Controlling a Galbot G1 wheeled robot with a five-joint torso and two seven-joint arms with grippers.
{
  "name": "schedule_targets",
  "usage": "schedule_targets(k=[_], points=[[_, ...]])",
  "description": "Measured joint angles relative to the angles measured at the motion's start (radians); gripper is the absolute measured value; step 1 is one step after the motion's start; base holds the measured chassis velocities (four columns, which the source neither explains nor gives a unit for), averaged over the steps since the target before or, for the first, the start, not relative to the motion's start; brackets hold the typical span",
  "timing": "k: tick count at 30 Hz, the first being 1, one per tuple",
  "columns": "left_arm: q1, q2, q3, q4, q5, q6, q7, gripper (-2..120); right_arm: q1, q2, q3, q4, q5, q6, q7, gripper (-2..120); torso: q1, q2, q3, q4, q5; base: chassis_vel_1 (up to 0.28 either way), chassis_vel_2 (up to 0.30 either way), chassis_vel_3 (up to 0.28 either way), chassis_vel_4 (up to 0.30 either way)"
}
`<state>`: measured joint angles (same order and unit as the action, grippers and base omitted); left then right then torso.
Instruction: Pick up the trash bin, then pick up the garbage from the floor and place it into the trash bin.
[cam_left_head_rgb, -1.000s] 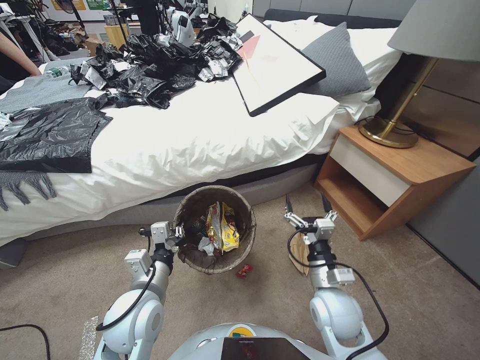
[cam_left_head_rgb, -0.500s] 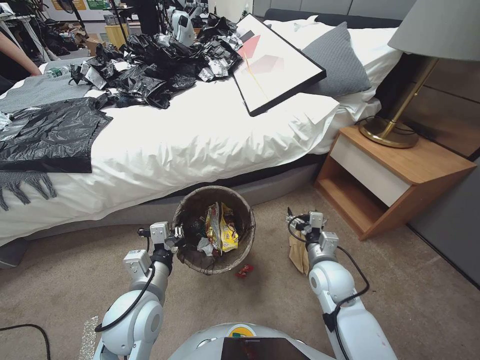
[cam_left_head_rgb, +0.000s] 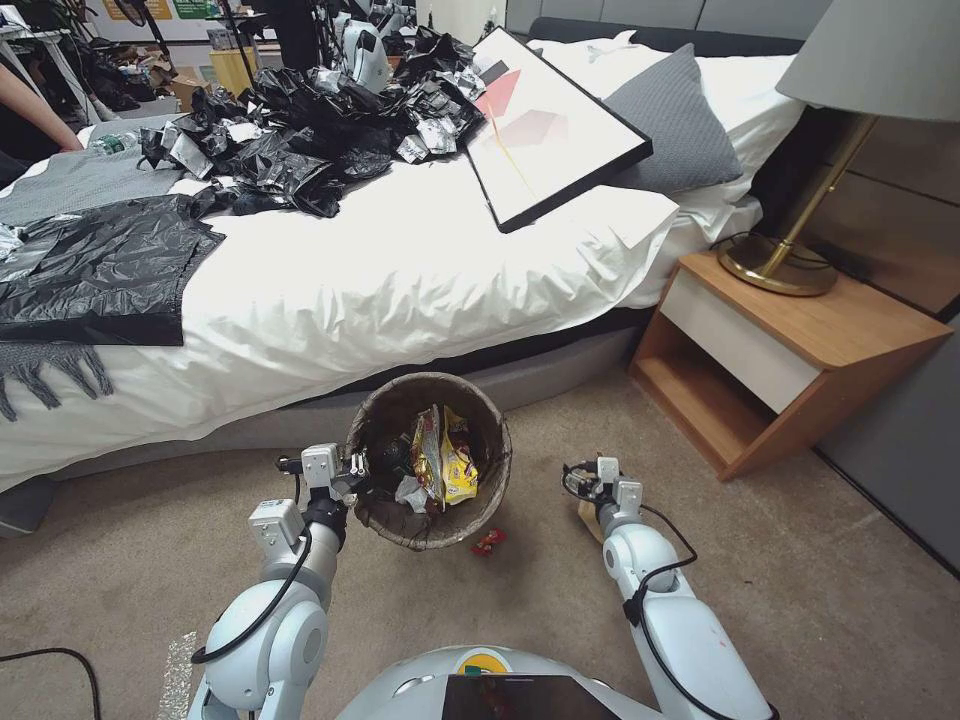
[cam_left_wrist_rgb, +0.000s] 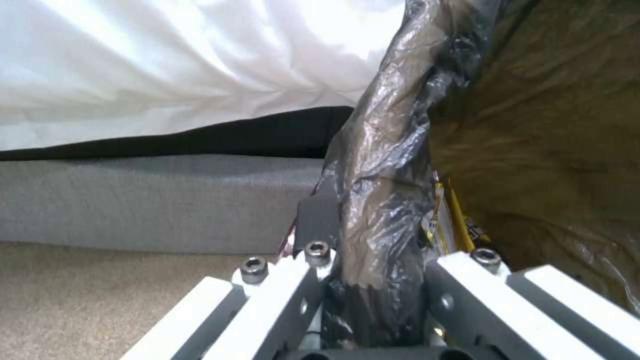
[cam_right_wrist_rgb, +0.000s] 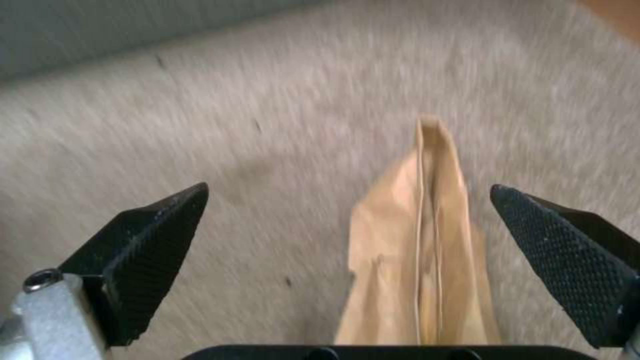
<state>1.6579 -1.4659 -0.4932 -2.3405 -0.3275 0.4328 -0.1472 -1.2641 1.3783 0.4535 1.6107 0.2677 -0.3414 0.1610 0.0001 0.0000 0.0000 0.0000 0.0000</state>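
To do this pickup well, the right hand (cam_right_wrist_rgb: 347, 260) should come straight down over the brown paper scrap (cam_right_wrist_rgb: 420, 260) with the raised fold centred between its pads, then close low enough to pinch the paper rather than skim it; the scrap sits nearer one pad, so a small sideways correction would likely help. That hand is spread wide and holds nothing, its dark textured pads (cam_right_wrist_rgb: 567, 260) on either side of the scrap lying on the carpet (cam_left_head_rgb: 820, 600). In the head view the scrap is at about 3 o'clock from the trash bin (cam_left_head_rgb: 385, 520), and a small red wrapper (cam_left_head_rgb: 489, 541) lies at the bin's 5 o'clock. The left hand (cam_left_wrist_rgb: 373, 300) is clamped on the bin's rim and bag liner (cam_left_wrist_rgb: 380, 165), by the bed (cam_left_head_rgb: 400, 280)
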Motion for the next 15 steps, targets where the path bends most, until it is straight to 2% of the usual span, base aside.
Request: schedule_targets(k=[6,15], points=[[0.0,0.0,0.0,0.0,0.0,0.0,0.0,2,0.013,0.0,-0.001,-0.043,-0.001,0.0,-0.007,100,0.0,0.0,0.0,0.0002,-0.0002,0.0,0.0,0.0,0.0],[0.002,-0.001,-0.004,0.001,0.001,-0.001,0.0,2,0.086,-0.001,-0.008,-0.223,-0.048,0.051,-0.037,100,0.0,0.0,0.0,0.0002,0.0001,0.0,0.0,0.0,0.0]])
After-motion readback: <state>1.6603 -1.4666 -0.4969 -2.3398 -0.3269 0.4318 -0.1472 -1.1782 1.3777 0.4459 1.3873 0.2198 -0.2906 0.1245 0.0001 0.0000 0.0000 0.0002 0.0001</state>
